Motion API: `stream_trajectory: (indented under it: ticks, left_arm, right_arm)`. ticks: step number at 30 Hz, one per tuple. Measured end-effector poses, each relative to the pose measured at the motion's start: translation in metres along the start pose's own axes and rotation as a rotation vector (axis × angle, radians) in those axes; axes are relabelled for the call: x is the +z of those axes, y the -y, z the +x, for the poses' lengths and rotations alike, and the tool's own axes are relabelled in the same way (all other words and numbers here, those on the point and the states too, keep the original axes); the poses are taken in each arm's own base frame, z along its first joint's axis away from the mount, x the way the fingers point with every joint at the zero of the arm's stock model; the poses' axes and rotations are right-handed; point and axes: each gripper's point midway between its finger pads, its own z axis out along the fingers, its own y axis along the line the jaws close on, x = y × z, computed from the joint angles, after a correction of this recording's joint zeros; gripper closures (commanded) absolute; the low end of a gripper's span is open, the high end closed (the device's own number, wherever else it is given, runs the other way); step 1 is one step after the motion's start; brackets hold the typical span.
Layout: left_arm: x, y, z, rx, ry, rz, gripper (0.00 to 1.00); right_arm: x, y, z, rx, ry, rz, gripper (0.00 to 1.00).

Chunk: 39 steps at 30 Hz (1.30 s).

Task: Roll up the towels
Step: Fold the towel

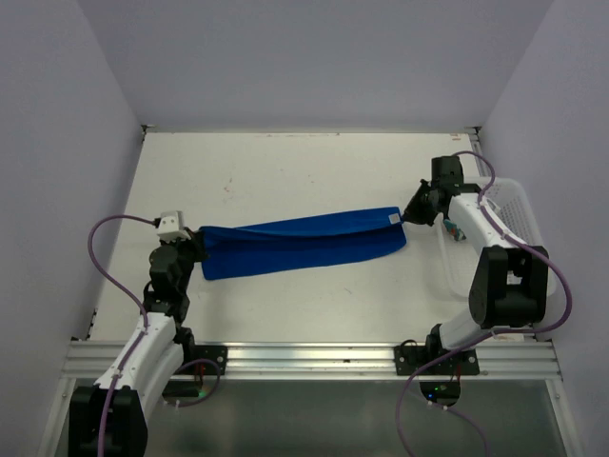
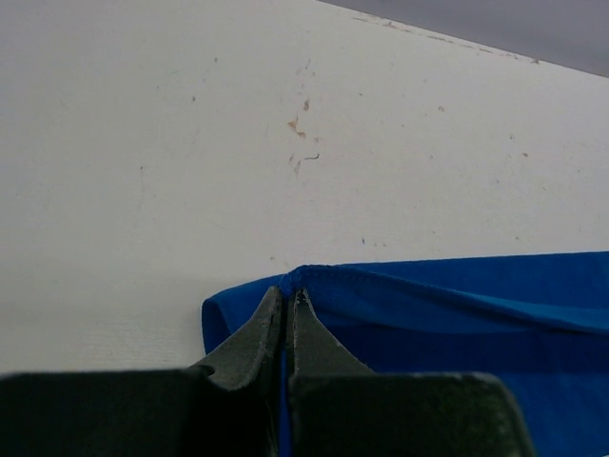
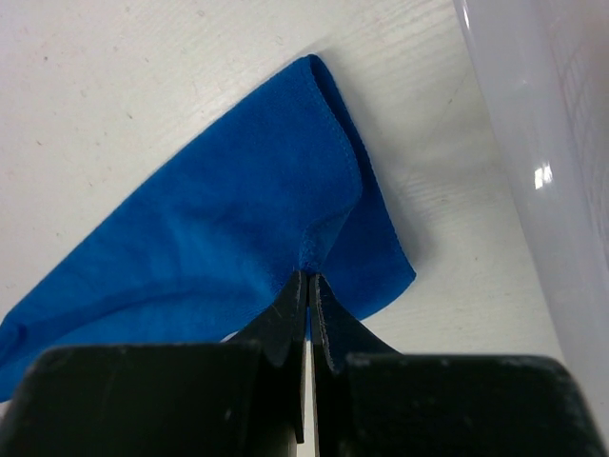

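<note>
A: Just left of white basket (image 1: 529,214), on table (image 1: 285,162): blue towel (image 1: 300,243), folded lengthwise into a long band, drawn out straight away from basket.
B: Flat or lifted?
A: Lower layer lying on table, upper layer's long edge held up between the grippers. Pinched up at both ends. Slightly slanted, basket end sitting higher in overhead view. Small white tag on basket-side corner.
B: Right gripper (image 1: 409,214)?
A: Sits between basket and towel, close beside basket wall. Jaws together, clamped on towel's basket-side corner; cloth puckering at the tips in wrist view.
B: Left gripper (image 1: 198,238)?
A: Well apart from basket, at towel's far end. Closed as well, nipping the folded hem; thin blue edge showing between the fingers (image 2: 319,347).
B: Anything else?
A: Few small brown marks (image 2: 297,129) on table, beyond towel's far half, well away from basket.
</note>
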Motion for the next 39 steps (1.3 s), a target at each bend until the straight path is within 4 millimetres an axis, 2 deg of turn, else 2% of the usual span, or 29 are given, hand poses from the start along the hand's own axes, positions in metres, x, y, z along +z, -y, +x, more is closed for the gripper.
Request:
stream_trajectory:
  ticks: [6,12,14,17,21,25,26,29,30,39]
  left_arm:
    - [-0.003,-0.001,0.005,0.001,-0.023,-0.001,1.0]
    - [-0.007,0.0,0.007,0.001,-0.032,0.001,1.0]
    - [-0.007,0.0,0.007,0.001,-0.032,0.005,0.89]
    - [-0.007,0.0,0.01,0.003,-0.046,0.005,0.8]
    - [-0.008,0.0,0.013,0.002,-0.058,0.005,0.78]
    - [-0.011,-0.001,0.008,-0.009,-0.04,-0.004,0.72]
    - [-0.012,-0.001,0.005,-0.016,-0.028,-0.007,0.62]
    - [-0.014,-0.001,-0.002,-0.03,-0.001,-0.012,0.57]
    - [-0.014,-0.001,-0.003,-0.035,0.004,-0.014,0.56]
    - [-0.015,-0.001,-0.008,-0.05,-0.009,-0.032,0.57]
  right_arm:
    - [0.001,0.009,0.013,0.003,-0.022,0.016,1.0]
    - [-0.003,0.011,0.016,0.002,-0.02,0.014,1.0]
    - [-0.003,0.012,0.017,0.002,-0.021,0.015,1.0]
    - [-0.001,0.014,0.022,0.004,-0.034,0.016,1.0]
    - [0.002,0.018,0.03,0.007,-0.055,0.017,1.0]
    - [0.005,0.023,0.037,0.005,-0.069,0.022,0.99]
    - [0.006,0.024,0.039,0.005,-0.073,0.024,0.99]
    - [0.008,0.028,0.044,0.004,-0.086,0.033,0.93]
    - [0.008,0.029,0.046,0.004,-0.089,0.036,0.88]
    - [0.008,0.031,0.047,0.001,-0.092,0.039,0.76]
